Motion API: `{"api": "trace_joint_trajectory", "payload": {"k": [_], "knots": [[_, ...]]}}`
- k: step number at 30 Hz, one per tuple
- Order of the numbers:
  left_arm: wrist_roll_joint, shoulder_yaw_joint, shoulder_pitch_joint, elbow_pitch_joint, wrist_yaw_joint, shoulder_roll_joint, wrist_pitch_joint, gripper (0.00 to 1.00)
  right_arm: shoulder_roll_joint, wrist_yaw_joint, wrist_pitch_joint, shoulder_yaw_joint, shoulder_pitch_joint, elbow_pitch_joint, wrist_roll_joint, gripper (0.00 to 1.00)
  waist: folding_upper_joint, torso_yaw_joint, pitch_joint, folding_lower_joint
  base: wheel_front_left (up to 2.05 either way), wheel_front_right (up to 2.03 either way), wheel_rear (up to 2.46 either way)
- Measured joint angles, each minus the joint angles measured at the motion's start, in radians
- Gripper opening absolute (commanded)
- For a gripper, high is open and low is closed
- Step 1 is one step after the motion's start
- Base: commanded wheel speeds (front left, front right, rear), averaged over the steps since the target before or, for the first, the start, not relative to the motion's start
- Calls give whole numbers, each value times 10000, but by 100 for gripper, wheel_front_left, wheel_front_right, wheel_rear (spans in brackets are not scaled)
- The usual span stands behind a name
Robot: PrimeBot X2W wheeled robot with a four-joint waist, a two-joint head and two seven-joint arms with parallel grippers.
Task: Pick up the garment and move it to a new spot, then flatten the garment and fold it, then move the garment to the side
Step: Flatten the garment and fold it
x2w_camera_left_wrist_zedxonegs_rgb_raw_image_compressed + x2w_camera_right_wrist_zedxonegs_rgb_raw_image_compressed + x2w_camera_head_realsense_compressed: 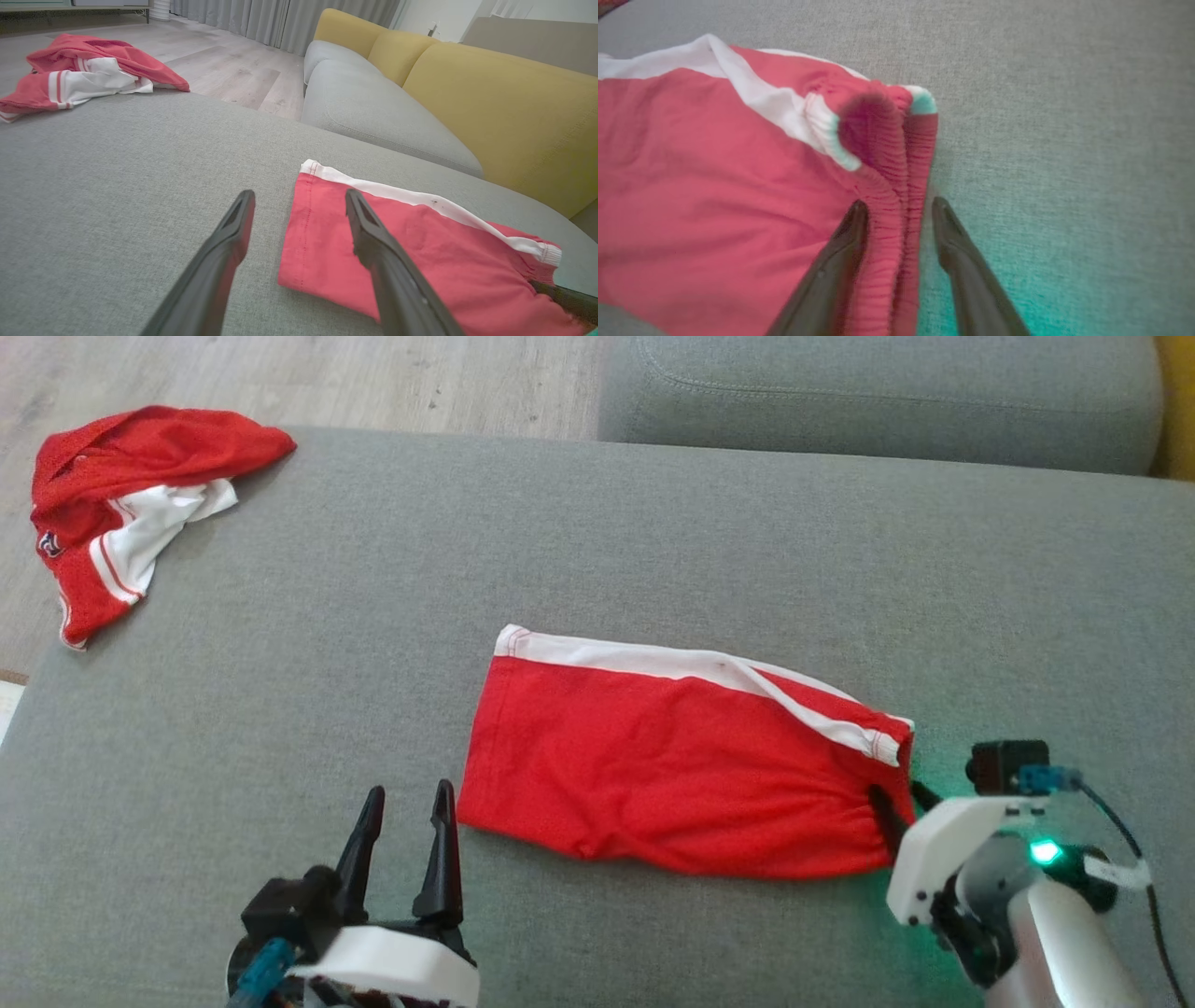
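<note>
Red shorts (672,765), folded flat, lie on the grey sofa cushion (653,541) between my two sets of jaws. The white side stripe (653,663) runs along the edge farthest from both.

Right jaws: at the waistband end. The fingers (833,270) are partly spread and straddle the gathered elastic waistband (896,177). The inner finger lies on the red cloth. The outer one sits on bare cushion just outside the band's edge. A slit of grey shows between that outer finger and the band, so no pinch on the cloth. The green lamp (1046,851) on my right wrist throws a teal tint on the cushion around these jaws and on the white tip of the band past the fingertips.

Left jaws: spread wide, nothing between them. The fingers (441,859) point away from me, just beside the near corner of the leg hem (478,747), on its outer side. Finger touching the hem or not: not touching.

A crumpled red and white jersey (121,495) lies far ahead of the left jaws and off to their left, at the cushion's far corner, well apart from the shorts.

Ahead of the right jaws, past the shorts, is a second grey seat cushion (878,392) with a yellow backrest (504,107). Pale wood floor (233,70) lies past the cushion's far edge.
</note>
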Motion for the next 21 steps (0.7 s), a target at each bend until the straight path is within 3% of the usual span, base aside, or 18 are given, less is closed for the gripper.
{"api": "trace_joint_trajectory", "payload": {"k": [1,2,4,12,18,21], "knots": [[0,2,0,2,0,-6,-4,100,0,0,67,50,-123,104,209,42,0,-26,17,0,0,0,0],[0,2,0,2,0,-6,-4,100,0,0,67,50,-123,104,209,33,0,-26,17,0,0,0,0],[0,0,-2,4,-4,-10,-13,100,0,0,138,104,-361,267,477,0,0,-108,42,0,0,0,0],[104,-50,-56,-138,-21,-36,-10,100,6,0,537,-546,-1078,376,125,0,0,-639,142,0,0,0,0],[163,-61,-287,-146,-59,-102,-12,100,-802,0,1143,-1703,-1087,-132,-320,0,0,-854,331,0,0,0,0],[163,-63,-312,-140,-86,-109,-12,100,-888,0,1235,-2040,-1057,-453,-313,0,0,-939,394,1,0,0,0]]}}
